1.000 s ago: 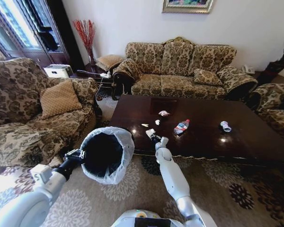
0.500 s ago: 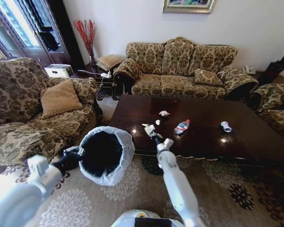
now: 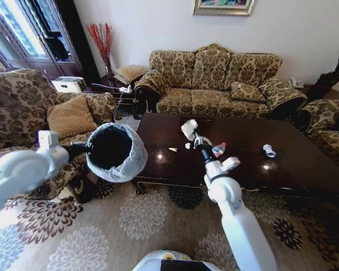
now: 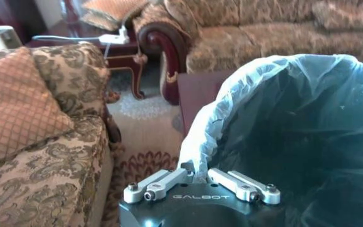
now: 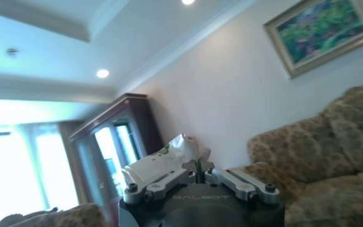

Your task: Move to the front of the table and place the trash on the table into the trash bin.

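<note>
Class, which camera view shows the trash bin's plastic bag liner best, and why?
The left wrist view: the trash bin is close, its whitish bag folded over the rim, pinched by the left tool. The head view shows the whole bin smaller, held beside the table. The right wrist view faces the wall.

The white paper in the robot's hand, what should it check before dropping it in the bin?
1. Paper held tight: ok. The right gripper is shut on the white paper scrap, raised above the table.
2. Bin held: ok. The left gripper is shut on the trash bin rim.
3. Bin mouth open: ok, the bag is folded over the rim and the mouth faces the robot.
4. Paper over the bin: not ok, it hangs above the table, to the bin's right.
5. Table cleared: not ok. The red-label bottle, crushed bottle and small scraps remain.
</note>
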